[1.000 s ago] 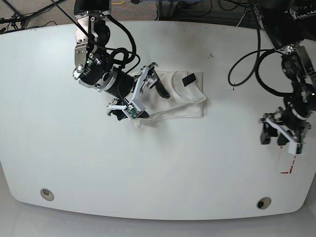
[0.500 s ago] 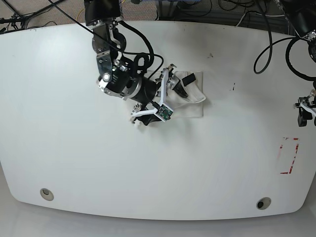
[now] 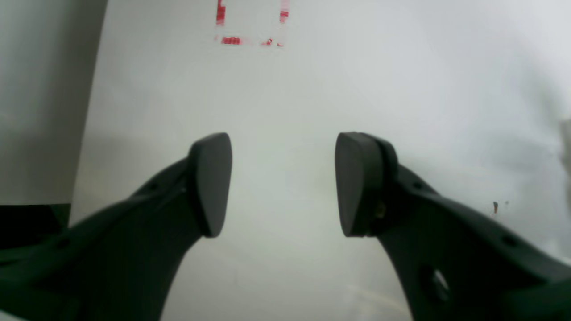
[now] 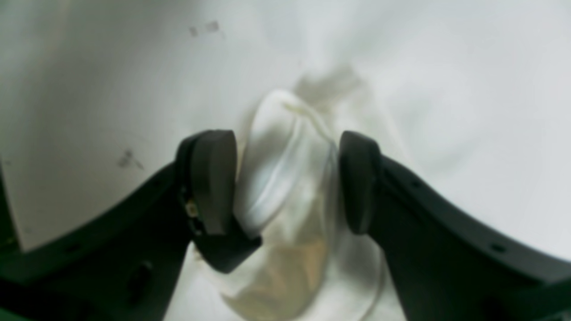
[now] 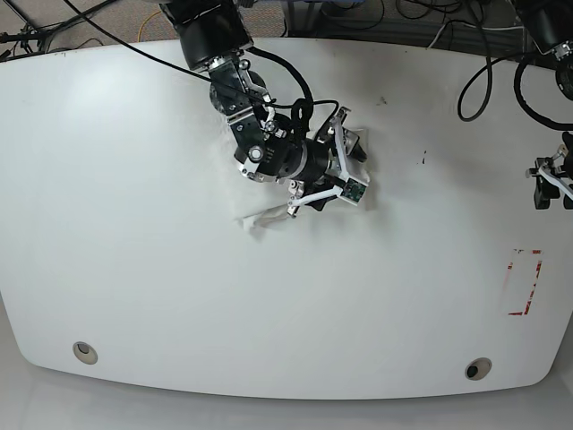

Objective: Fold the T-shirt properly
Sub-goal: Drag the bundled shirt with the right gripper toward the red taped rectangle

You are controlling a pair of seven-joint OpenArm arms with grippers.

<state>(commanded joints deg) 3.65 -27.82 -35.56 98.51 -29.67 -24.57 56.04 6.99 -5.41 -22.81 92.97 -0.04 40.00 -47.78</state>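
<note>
The white T-shirt (image 5: 262, 218) lies bunched on the table's upper middle, mostly hidden under the right arm. My right gripper (image 5: 348, 163) sits low over it. In the right wrist view the right gripper (image 4: 283, 183) is open, with a raised fold of the T-shirt (image 4: 276, 142) filling the gap between its black fingers (image 4: 209, 183). A blurred tan patch shows in the cloth lower down. My left gripper (image 5: 545, 184) hangs at the table's far right edge, away from the shirt. The left wrist view shows that gripper (image 3: 283, 183) open over bare table.
Red tape marks (image 5: 525, 283) sit near the right edge, also ahead of the left gripper as red tape marks (image 3: 250, 26). Two round holes (image 5: 85, 351) (image 5: 477, 368) lie along the front edge. Cables (image 5: 488, 81) trail over the back right.
The right arm has swept rightwards across the shirt, leaving the cloth about where it was. The left arm has risen from beside the red marks to the far right edge.
</note>
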